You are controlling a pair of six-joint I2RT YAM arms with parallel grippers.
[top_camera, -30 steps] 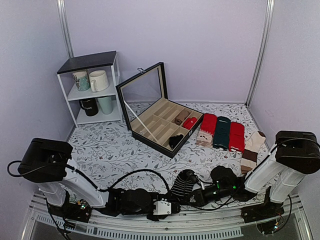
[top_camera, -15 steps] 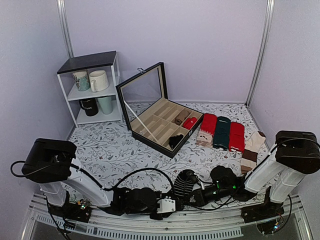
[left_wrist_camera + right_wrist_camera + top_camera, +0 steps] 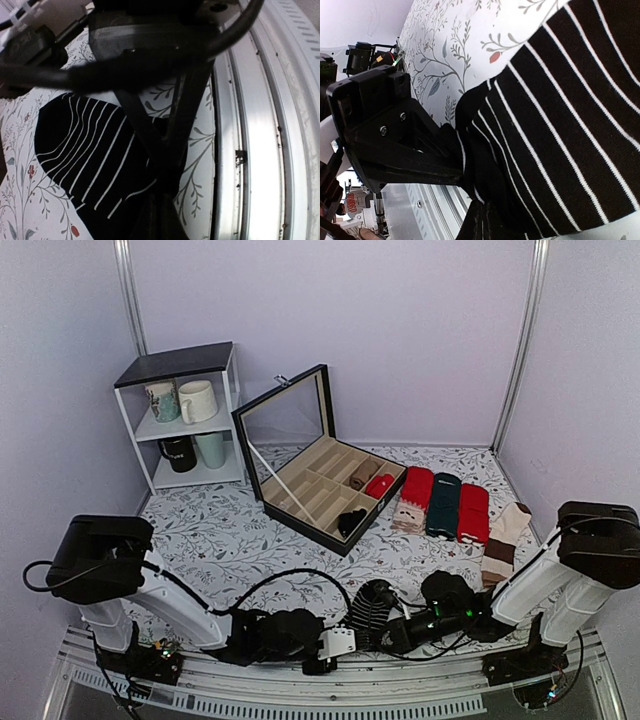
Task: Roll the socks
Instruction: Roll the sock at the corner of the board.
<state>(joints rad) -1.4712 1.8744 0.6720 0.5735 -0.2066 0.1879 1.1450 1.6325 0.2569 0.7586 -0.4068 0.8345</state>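
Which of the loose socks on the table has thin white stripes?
The black sock at the near table edge; it alone has thin white stripes. The red socks, green sock and beige-brown sock farther back have none.

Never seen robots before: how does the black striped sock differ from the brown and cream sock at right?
The striped sock is black with thin white lines; the brown and cream sock has broad bands. The striped sock is bunched, pinched by left pincer and right pincer; the brown and cream sock lies flat, untouched. Both lie on the table.
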